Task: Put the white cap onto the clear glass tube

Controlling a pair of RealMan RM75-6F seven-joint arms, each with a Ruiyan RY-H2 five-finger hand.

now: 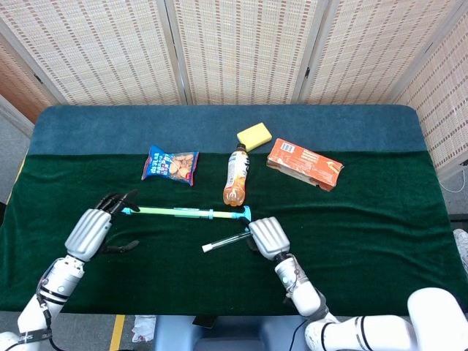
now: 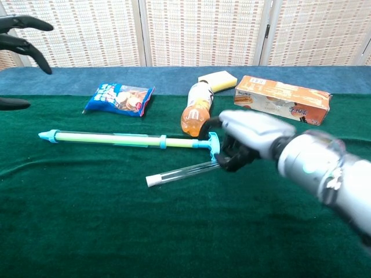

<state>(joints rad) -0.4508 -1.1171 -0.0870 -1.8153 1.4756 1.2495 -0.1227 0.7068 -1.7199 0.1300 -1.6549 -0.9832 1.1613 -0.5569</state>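
Observation:
The clear glass tube (image 1: 230, 240) (image 2: 188, 171) lies slanted on the green cloth, its white cap (image 1: 207, 248) (image 2: 152, 181) on the left end. My right hand (image 1: 266, 238) (image 2: 246, 142) grips the tube's right end, fingers curled around it. My left hand (image 1: 89, 230) (image 2: 20, 32) hovers at the far left with its fingers spread and nothing in it, close to the left tip of a long green-and-teal syringe-like tool (image 1: 186, 213) (image 2: 124, 139).
An orange drink bottle (image 1: 235, 175) (image 2: 196, 110) lies behind the tube. A blue snack bag (image 1: 170, 164) (image 2: 120, 98), a yellow sponge (image 1: 254, 136) (image 2: 218, 80) and an orange box (image 1: 304, 164) (image 2: 282, 99) sit further back on the table.

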